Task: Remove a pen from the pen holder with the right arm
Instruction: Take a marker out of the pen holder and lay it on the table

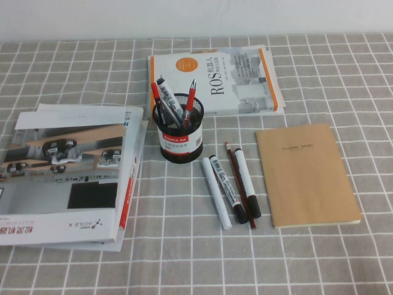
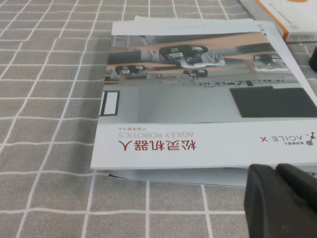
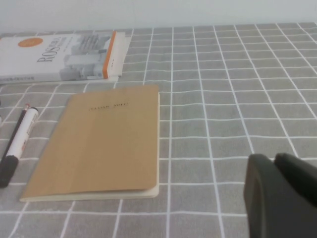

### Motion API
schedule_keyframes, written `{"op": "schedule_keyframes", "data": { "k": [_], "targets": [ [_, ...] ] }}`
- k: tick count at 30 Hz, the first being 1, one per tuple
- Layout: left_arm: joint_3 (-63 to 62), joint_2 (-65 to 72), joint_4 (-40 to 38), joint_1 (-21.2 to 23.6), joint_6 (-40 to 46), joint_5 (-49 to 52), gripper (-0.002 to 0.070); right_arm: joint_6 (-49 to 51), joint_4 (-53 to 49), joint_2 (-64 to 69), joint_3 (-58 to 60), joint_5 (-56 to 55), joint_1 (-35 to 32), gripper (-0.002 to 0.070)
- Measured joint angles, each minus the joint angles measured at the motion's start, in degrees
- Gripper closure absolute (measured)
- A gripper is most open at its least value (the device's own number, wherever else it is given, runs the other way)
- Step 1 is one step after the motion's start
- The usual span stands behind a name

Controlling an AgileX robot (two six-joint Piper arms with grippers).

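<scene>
High view of a grey checked tablecloth (image 1: 73, 67), with a black mesh pen holder (image 1: 180, 132) standing upright near its middle. My right gripper (image 3: 275, 163) shows only in its own wrist view: pressed together, holding nothing, over bare cloth beside a brown notebook (image 1: 305, 175), well apart from the pen holder. My left gripper (image 2: 275, 171) shows only in its wrist view, at the edge of a brochure (image 1: 64, 178); I cannot tell its state.

The brochure, left of the pen holder, reads "AGILEX ROBOTICS" with red Chinese characters. A white and orange book (image 1: 215, 77) behind the pen holder reads "ROS". The notebook, right of the pen holder, has a title line too small to read. The pen holder's red band has white writing I cannot make out.

Inside the pen holder stand two red pens (image 1: 190, 101) and a white marker (image 1: 167, 97). Between the pen holder and the notebook, three white markers (image 1: 217, 192) and a thin brown pen (image 1: 239, 184) lie on the cloth.
</scene>
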Motion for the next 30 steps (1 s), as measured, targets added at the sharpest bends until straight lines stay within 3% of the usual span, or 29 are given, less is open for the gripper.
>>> {"op": "schedule_keyframes", "data": {
  "k": [9,16,30],
  "targets": [
    [0.0,0.0,0.0,0.0,0.0,0.0,0.0681,-1.03,0.44,0.0,0.0,3.62,0.0,0.0688],
    [0.0,0.0,0.0,0.0,0.0,0.0,0.0681,-11.94,7.69,0.0,0.0,7.44,0.0,0.0688],
    [0.0,0.0,0.0,0.0,0.0,0.0,0.0681,-13.39,9.91,0.0,0.0,7.67,0.0,0.0688]
  ]
}}
